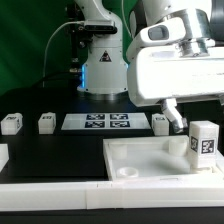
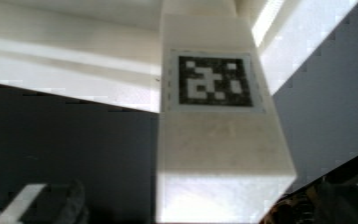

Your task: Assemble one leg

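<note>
A white leg (image 1: pixel 203 143) with a black-and-white tag stands upright on the white tray (image 1: pixel 140 158), at its corner on the exterior view's right. My gripper (image 1: pixel 201 126) is around the leg's top end. One silvery-white finger (image 1: pixel 177 118) shows just beside the leg, with a thin gap; the other finger is hidden in the exterior view. In the wrist view the leg (image 2: pixel 220 130) fills the middle, tag towards the camera, and runs down between my gripper's (image 2: pixel 188 215) jaws, which stand wider than the leg. Three more legs (image 1: pixel 11 122) (image 1: pixel 46 122) (image 1: pixel 161 122) lie on the black table.
The marker board (image 1: pixel 97 121) lies between the loose legs, behind the tray. The robot's base (image 1: pixel 103 60) stands at the back with cables beside it. A white table edge (image 1: pixel 60 198) runs along the front.
</note>
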You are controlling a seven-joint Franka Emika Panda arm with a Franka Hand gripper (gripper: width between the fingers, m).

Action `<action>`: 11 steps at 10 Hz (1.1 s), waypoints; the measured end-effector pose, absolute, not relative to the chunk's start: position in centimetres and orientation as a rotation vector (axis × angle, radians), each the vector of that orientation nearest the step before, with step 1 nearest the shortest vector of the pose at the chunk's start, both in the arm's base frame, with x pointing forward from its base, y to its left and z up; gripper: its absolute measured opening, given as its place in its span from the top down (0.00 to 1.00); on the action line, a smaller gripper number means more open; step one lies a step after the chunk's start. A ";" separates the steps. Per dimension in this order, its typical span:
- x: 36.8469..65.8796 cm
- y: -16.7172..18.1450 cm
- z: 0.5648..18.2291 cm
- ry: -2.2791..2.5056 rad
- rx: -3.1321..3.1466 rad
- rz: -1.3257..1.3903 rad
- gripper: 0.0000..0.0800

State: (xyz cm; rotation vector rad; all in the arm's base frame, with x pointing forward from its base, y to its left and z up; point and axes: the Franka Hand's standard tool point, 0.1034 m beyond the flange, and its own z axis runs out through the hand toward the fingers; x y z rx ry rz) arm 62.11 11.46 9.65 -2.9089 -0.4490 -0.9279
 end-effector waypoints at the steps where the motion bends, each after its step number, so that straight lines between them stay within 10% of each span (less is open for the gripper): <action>1: 62.2 11.3 9.9 -0.458 -2.912 -0.923 0.19; 5: 61.7 11.9 9.2 -0.479 -2.939 -0.776 0.19; 11: 59.2 13.5 9.3 -0.467 -2.996 0.259 0.19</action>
